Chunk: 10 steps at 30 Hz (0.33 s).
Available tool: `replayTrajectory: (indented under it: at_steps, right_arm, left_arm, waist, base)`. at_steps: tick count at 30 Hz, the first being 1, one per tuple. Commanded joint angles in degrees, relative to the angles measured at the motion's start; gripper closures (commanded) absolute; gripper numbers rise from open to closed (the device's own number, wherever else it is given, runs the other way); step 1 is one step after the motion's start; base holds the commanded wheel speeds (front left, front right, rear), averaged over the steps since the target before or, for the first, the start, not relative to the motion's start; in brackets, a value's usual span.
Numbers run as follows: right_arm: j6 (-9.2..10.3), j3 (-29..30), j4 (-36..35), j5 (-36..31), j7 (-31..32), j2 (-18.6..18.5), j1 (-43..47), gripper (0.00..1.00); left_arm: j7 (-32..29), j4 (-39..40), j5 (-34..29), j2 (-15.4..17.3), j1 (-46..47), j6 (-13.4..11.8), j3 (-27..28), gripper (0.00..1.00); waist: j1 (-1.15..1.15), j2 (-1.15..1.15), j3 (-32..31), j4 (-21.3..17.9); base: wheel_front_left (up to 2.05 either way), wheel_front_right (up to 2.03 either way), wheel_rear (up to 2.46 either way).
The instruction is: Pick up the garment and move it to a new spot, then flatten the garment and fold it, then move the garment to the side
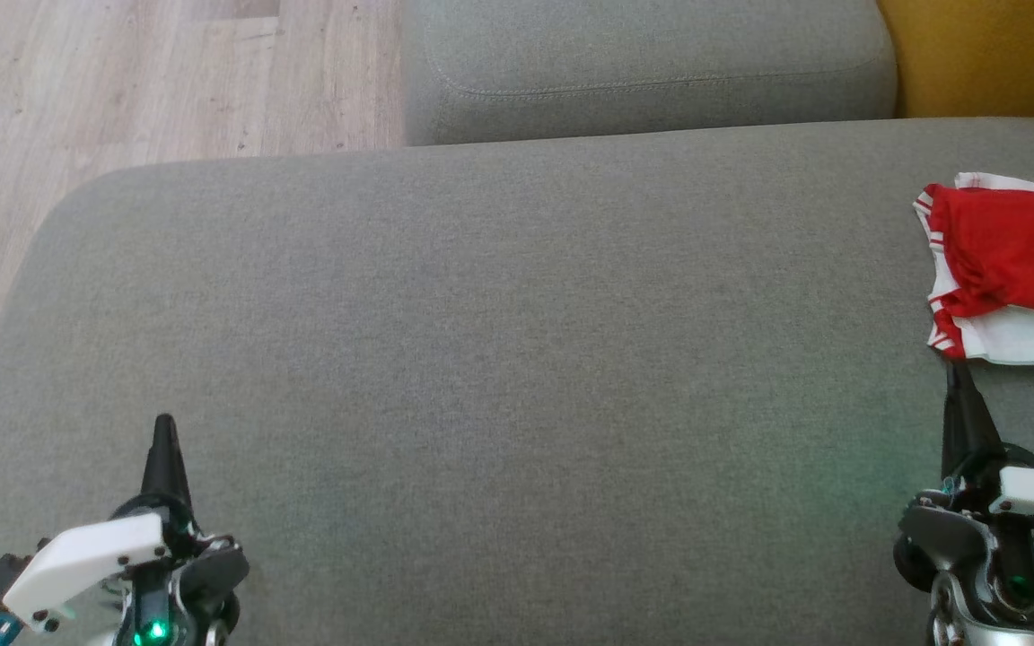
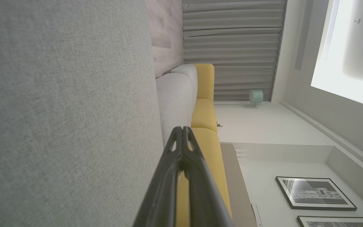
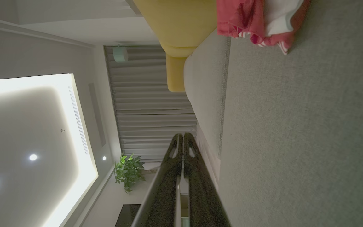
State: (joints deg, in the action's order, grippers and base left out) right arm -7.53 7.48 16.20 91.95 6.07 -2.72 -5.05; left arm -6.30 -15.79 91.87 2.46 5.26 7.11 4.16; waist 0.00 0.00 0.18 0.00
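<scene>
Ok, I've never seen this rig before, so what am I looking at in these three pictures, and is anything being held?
It is a two-armed robot working over a grey sofa cushion. The head view looks down from its head: the left tool sits lower left, the right tool lower right. The other two pictures come from cameras on each wrist, looking along that tool's dark fingers, so the room appears turned sideways. A red and white garment lies folded at the cushion's right side. Both tools are shut and hold nothing; the right one's tip is close to the garment's near edge.
</scene>
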Motion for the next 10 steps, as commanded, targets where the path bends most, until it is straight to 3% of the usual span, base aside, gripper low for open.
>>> replayTrajectory:
  at_steps: [1,10]
  right_arm:
    - [0.04,-1.1,-2.2,0.4,0.3,-0.3,-1.1,1.0]
    - [0.04,-1.1,-2.2,0.3,0.3,-0.3,-1.1,1.0]
  left_arm:
    - [-0.2,1.7,0.3,0.4,0.9,0.4,2.4,1.0]
    - [-0.2,1.7,0.3,0.4,0.9,0.4,2.4,1.0]
  waist:
    - [0.0,0.0,0.0,0.0]
    - [0.0,0.0,0.0,0.0]
  base:
    - [0.0,0.0,0.0]
    - [0.0,0.0,0.0]
